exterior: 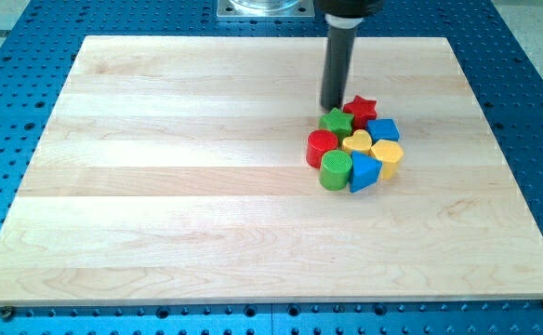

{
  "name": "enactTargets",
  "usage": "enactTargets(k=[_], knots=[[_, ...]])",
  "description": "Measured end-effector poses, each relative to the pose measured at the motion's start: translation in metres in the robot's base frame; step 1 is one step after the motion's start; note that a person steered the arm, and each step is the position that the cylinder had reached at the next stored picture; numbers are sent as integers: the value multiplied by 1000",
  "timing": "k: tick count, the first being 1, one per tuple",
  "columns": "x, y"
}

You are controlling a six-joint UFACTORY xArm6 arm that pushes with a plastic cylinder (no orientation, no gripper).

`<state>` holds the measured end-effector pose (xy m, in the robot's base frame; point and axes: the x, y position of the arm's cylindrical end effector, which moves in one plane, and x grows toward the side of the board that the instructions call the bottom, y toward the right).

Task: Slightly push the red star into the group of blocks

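Obstacles: tight cluster right of bench [160,205] centre, red star [361,106] at its 12 o'clock edge | my tip [331,106] just beside star at 9 o'clock, touching green star [336,121] | free room: wide at cluster's 9 and 6 o'clock.

wooden board [206,186] on blue perforated table [30,321] | block cluster [355,147] right of centre | my tip [331,106] beside it
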<state>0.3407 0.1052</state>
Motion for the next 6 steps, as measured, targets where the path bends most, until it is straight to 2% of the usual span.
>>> enactTargets(k=[1, 6], knots=[[2, 30], [23, 39]])
